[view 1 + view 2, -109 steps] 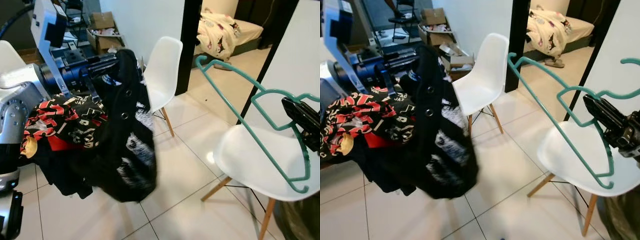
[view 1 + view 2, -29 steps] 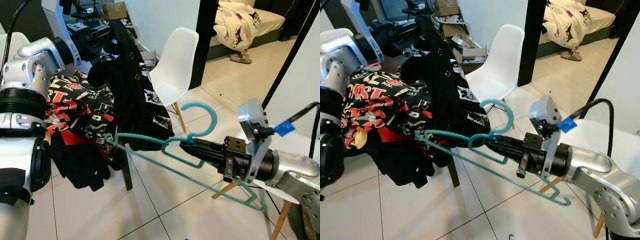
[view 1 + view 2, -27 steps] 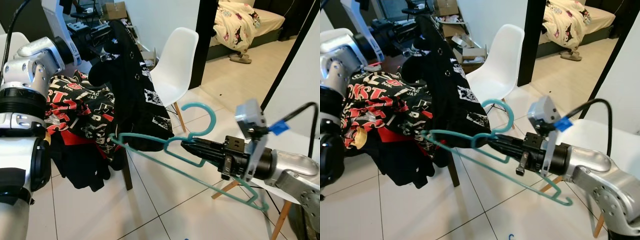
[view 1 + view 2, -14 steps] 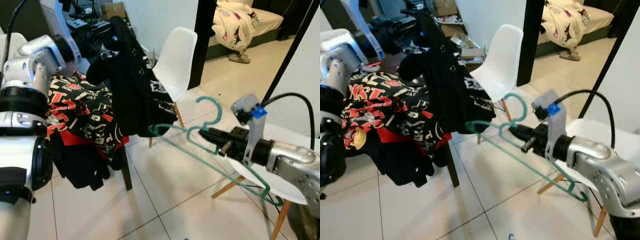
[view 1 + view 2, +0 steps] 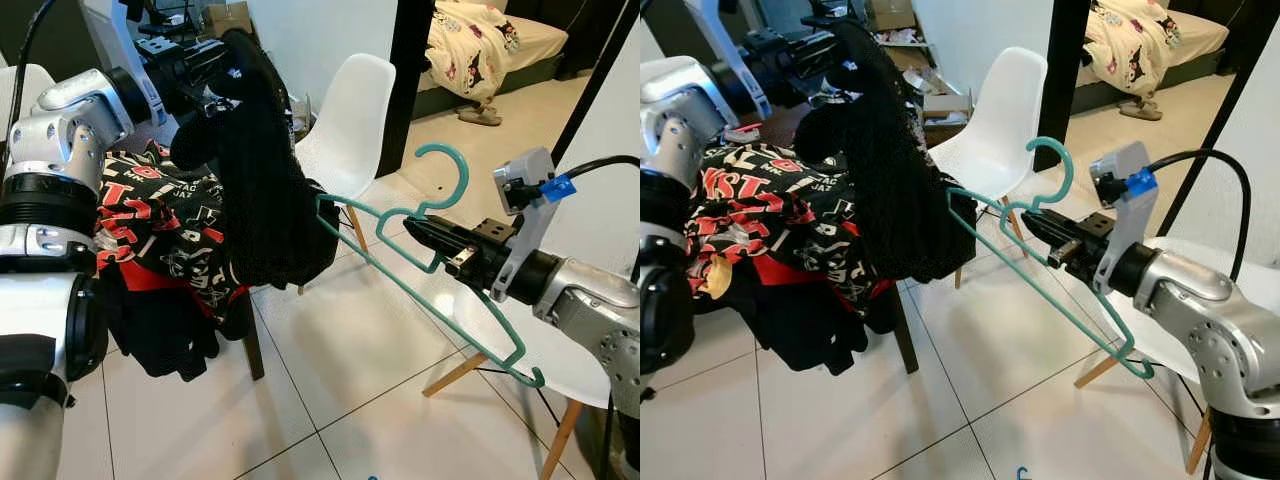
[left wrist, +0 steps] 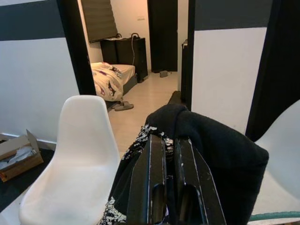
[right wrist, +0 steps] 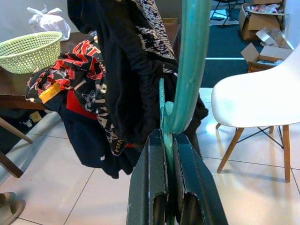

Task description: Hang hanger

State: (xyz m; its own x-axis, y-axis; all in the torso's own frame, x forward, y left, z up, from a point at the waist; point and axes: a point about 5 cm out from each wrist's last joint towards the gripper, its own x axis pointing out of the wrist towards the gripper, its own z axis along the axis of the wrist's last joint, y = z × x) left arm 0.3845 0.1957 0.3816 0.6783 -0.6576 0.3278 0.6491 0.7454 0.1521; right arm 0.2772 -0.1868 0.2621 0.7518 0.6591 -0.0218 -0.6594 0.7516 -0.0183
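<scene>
The right claw (image 5: 418,232), clamped on the teal hanger (image 5: 420,275) just below its hook, now sits higher and farther to the right than a second ago, when it reached low toward the pile of clothes (image 5: 160,235). The hanger's far tip, then beside the red-and-black printed clothes, now touches the hanging black garment (image 5: 265,200) near its lower edge. Nearly four seconds ago the hanger stood far off to the right, over the white chair (image 5: 545,345), well apart from the garment. The left claw (image 6: 166,187), pinching the black garment, holds it at about the same height as it did then.
</scene>
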